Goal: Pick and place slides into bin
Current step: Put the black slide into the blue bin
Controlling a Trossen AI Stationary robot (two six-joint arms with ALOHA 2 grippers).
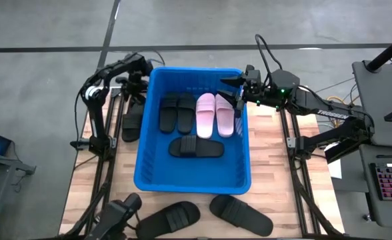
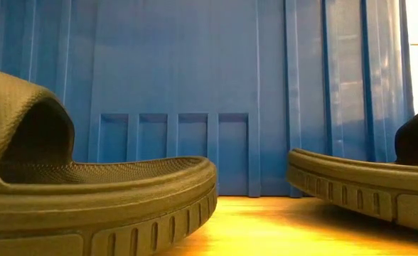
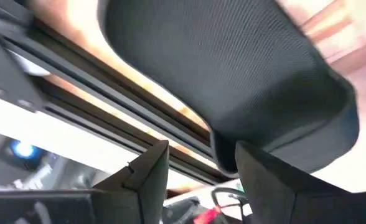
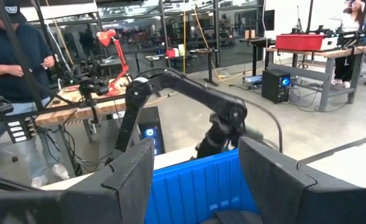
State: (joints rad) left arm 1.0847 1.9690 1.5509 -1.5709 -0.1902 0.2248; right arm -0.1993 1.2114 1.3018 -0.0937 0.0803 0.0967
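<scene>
The blue bin stands mid-table. On its floor lie two black slides, two pale pink slides and one black slide crosswise. Another black slide lies on the table left of the bin. My left gripper is at its far end. In the left wrist view the gripper is open, with that slide close in front. My right gripper is open and empty above the bin's far right corner. My left gripper's open fingers stand right at the edge of the black slide's end, coming from the table's far side. I cannot tell whether they touch it. The slide lies on the table beside the bin.
Two more black slides lie on the table in front of the bin; the low view shows them before the bin wall. The right wrist view shows the bin rim, the left arm and a person beyond.
</scene>
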